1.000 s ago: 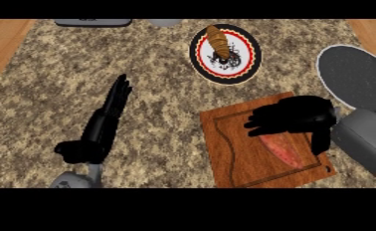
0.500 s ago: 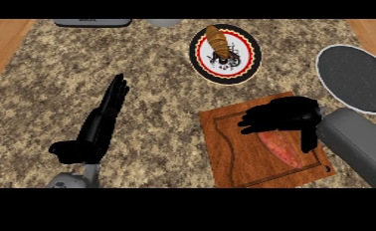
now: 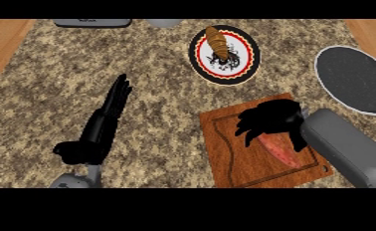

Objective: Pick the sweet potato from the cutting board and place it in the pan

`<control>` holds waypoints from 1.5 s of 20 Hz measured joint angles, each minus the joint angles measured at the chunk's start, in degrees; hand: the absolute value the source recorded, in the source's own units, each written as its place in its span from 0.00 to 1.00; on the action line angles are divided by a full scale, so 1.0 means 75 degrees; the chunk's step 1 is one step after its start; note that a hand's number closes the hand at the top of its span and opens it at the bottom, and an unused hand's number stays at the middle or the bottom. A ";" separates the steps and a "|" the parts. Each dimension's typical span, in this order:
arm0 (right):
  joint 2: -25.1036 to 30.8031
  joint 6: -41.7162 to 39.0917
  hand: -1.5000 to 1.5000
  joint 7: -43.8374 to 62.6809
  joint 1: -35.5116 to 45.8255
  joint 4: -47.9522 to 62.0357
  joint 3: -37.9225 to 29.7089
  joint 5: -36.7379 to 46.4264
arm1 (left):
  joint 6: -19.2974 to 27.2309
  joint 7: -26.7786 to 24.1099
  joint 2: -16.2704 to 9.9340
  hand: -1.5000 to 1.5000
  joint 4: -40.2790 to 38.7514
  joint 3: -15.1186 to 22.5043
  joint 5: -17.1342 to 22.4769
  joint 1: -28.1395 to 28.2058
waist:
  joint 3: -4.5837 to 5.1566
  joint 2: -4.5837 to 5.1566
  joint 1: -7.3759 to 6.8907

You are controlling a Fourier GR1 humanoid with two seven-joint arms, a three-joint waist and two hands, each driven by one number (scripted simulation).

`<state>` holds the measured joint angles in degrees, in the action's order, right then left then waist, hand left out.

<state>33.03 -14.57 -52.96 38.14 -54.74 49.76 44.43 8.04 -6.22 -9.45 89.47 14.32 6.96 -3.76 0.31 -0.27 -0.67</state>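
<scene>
black right hand [image 3: 270, 120] has lowered since a second ago, fingers now curling onto the upper end of the sweet potato [image 3: 280, 149] on the cutting board [image 3: 228, 160], not yet lifted toward the pan [image 3: 351, 78]; left hand [image 3: 103, 123] rests open on the worktop [image 3: 161, 100].

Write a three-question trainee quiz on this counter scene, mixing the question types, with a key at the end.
1. True or false: the sweet potato already lies in the pan.
2. Which hand is over the cutting board?
A. the left hand
B. the right hand
C. both hands
3. Fill in: the plate with the red ring sits ____ the cutting board in the view.

Key:
1. False. It lies on the cutting board, partly under the right hand.
2. B. The left hand rests with straight fingers on the counter, away from the board.
3. Above, toward the counter's far side.
</scene>
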 measured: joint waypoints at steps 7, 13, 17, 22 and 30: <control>-0.0135 0.0638 1.00 -0.0354 -0.0121 0.0079 -0.0127 0.0532 | -0.0063 -0.0005 0.0091 0.50 -0.0032 -0.0108 -0.0068 0.0005 | 0.0028 -0.0051 0.0020; -0.0315 0.0974 1.00 -0.0686 -0.0203 0.0232 -0.0581 0.0461 | -0.0134 -0.0012 0.0122 0.50 0.0027 -0.0157 -0.0144 0.0088 | 0.0043 -0.0050 0.0023; -0.0369 0.1095 1.00 -0.0763 -0.0247 0.0342 -0.1111 0.0010 | -0.0095 0.0036 0.0194 0.50 0.0068 -0.0141 -0.0206 0.0130 | 0.0035 -0.0013 0.0052; -0.0425 0.1340 1.00 0.0779 -0.0396 0.0518 -0.2425 -0.0765 | -0.0060 0.0035 0.0133 0.50 0.0041 -0.0319 -0.0173 0.0186 | 0.0009 -0.0054 0.0322; -0.0651 0.3194 1.00 0.4975 -0.0527 0.0720 -0.4625 -0.1472 | 0.0055 -0.0022 0.0043 0.50 0.0037 -0.0524 -0.0149 0.0520 | 0.0003 -0.0234 0.0795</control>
<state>28.15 9.39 -15.64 34.19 -49.33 15.07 33.39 8.45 -6.38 -9.13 89.75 10.39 5.84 0.13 0.32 -2.02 5.29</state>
